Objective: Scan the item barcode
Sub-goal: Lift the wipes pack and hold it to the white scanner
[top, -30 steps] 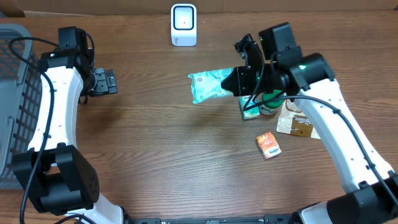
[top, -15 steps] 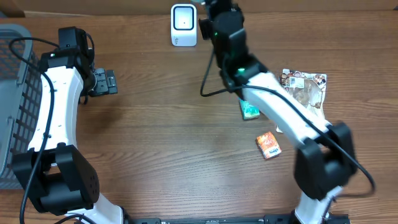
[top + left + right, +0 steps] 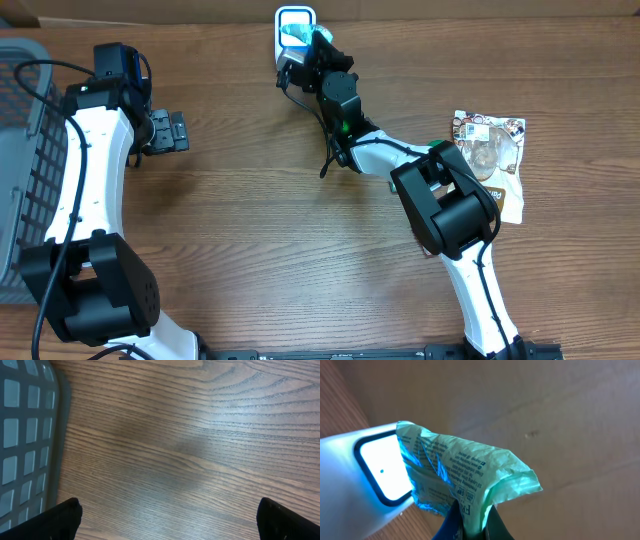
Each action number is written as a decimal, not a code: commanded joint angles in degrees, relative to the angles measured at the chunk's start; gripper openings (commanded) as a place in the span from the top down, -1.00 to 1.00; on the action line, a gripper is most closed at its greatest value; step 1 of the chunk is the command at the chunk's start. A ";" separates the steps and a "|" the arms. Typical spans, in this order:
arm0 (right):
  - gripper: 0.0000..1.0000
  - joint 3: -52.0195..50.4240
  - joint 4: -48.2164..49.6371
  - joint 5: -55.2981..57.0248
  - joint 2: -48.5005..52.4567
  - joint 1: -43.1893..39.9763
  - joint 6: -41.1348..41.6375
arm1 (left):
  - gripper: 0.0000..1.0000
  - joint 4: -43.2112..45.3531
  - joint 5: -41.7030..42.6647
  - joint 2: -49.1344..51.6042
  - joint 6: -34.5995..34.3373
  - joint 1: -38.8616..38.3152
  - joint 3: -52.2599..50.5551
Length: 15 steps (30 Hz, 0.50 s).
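- Green item first: I see the pale green crinkled plastic packet [image 3: 465, 477] pinched at its lower edge by the right gripper [image 3: 472, 525]. The jaws are clamped tight on the film, and the printed side faces my wrist camera.
- The packet is off the table, held up in front of the white rounded barcode scanner [image 3: 345, 455]. Its left edge overlaps the scanner's lit window [image 3: 380, 467], and blue light falls on the film there. I cannot tell whether film and scanner touch.
- In the overhead view, the scanner [image 3: 295, 40] stands at the far edge of the brown wood-grain table [image 3: 300, 260]. The right arm reaches across to it from the near right, and the packet [image 3: 298, 33] shows as a teal patch over the scanner face.
- The left gripper [image 3: 172, 131] hangs over bare wood on the far left side. Its fingers are spread as wide as they go and have hold of nothing. My left wrist view shows the two black fingertips [image 3: 62, 517] in the lower corners, with wood grain between them, and the grey mesh basket along the left side.
- A grey plastic mesh basket [image 3: 25, 150] sits at the table's left edge, just beside the left arm.
- A clear snack bag with brownish contents [image 3: 488, 140] lies on the right side, well apart from the scanner. A brown pouch [image 3: 512, 200] lies just beside it, partly hidden by the right arm.
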 commanded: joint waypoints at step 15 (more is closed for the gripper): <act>0.92 3.13 3.52 -1.92 -0.81 -0.79 -2.32 | -0.99 0.07 -0.15 0.09 -0.20 0.20 0.35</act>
